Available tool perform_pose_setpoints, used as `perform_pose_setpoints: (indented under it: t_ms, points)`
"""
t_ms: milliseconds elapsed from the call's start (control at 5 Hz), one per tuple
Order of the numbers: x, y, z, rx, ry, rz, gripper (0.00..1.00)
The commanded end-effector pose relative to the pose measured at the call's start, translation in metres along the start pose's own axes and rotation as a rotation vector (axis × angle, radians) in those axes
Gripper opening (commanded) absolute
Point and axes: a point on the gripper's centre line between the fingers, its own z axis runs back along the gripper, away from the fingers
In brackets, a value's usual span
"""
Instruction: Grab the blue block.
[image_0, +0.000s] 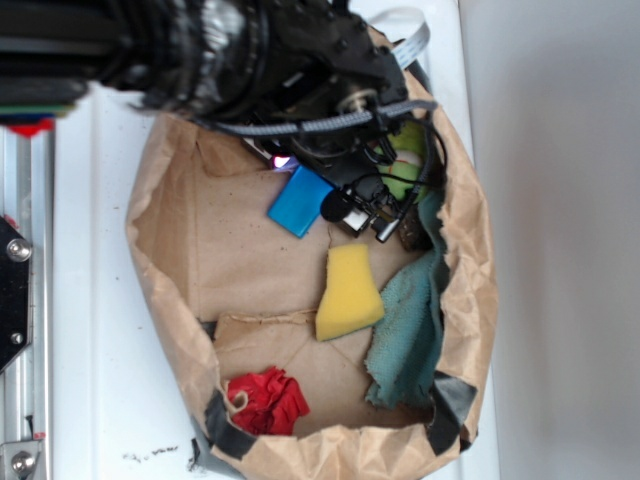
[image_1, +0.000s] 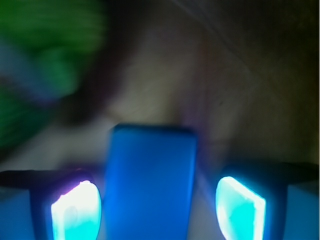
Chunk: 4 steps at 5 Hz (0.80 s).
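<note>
The blue block (image_0: 298, 201) lies flat on the brown paper floor at the back of the bag, its upper end hidden under the black arm. In the wrist view the blue block (image_1: 150, 185) stands between my two glowing fingertips. My gripper (image_1: 157, 210) is open around it. The left pad (image_1: 75, 212) sits very near the block's side, and a narrow gap shows before the right pad (image_1: 240, 207). In the exterior view the gripper (image_0: 290, 170) is mostly covered by the arm and cables.
A yellow wedge sponge (image_0: 347, 293) lies just in front of the block, a teal cloth (image_0: 408, 325) drapes along the right wall, and a red crumpled piece (image_0: 268, 400) sits near the front. A green object (image_0: 408, 160) is beside the wrist. The paper bag's walls (image_0: 165, 300) ring everything.
</note>
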Motion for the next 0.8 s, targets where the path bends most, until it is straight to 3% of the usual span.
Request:
perform_pose_setpoints:
  t_ms: [0, 200, 400, 600]
  points:
    - [-0.006, -0.0034, -0.0029, 0.003, -0.068, -0.084, 1.0]
    - [-0.014, -0.0007, -0.0021, 0.0, -0.067, -0.089, 1.0]
    - [-0.0129, -0.0023, -0.0013, -0.007, -0.056, -0.075, 0.0]
    - [-0.0103, -0.0039, 0.0012, -0.009, -0.059, -0.089, 0.0]
